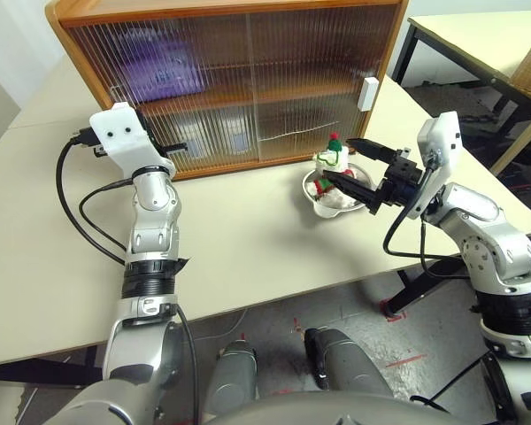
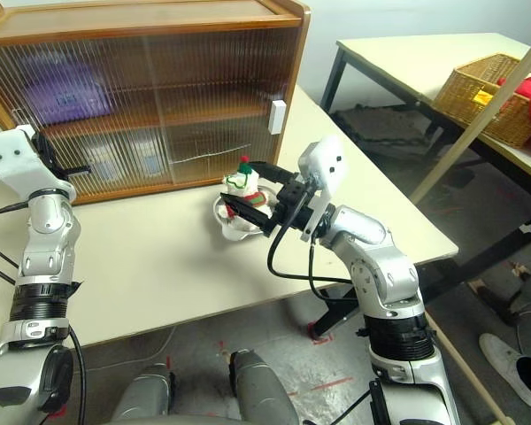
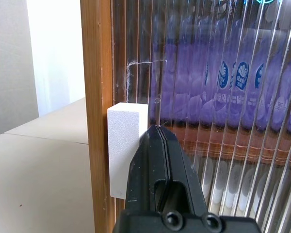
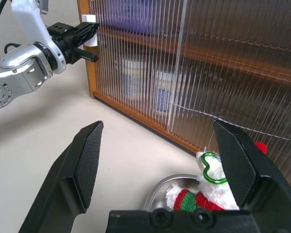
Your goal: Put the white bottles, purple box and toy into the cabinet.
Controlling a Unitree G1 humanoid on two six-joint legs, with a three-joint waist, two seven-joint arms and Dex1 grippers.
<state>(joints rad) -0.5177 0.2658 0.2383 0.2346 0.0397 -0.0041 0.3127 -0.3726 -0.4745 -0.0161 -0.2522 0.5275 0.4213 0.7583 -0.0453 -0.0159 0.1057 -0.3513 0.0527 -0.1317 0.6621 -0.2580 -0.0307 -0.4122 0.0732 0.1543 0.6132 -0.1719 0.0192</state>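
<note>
Beige tabletop (image 1: 248, 239) carries the cabinet (image 1: 230, 80), both sliding doors closed, purple box (image 1: 164, 66) and white bottles (image 4: 145, 80) behind the ribbed panels. Left gripper (image 1: 173, 146), fingers closed, sits at the left door's white handle (image 3: 126, 145). Right gripper (image 1: 358, 173), fingers wide open, is nearer the toy (image 1: 334, 159), which sits in a steel bowl (image 1: 336, 199) just beyond its fingers.

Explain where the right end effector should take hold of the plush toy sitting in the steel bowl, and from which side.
Probably grip the toy around its fluffy white body at the scarf, above the rim of the bowl. It sits upright, body clear of the rim, so the open right end effector beside it could come in level from the robot's right, one finger on each flank. The small hat looks too slight to hold.
</note>
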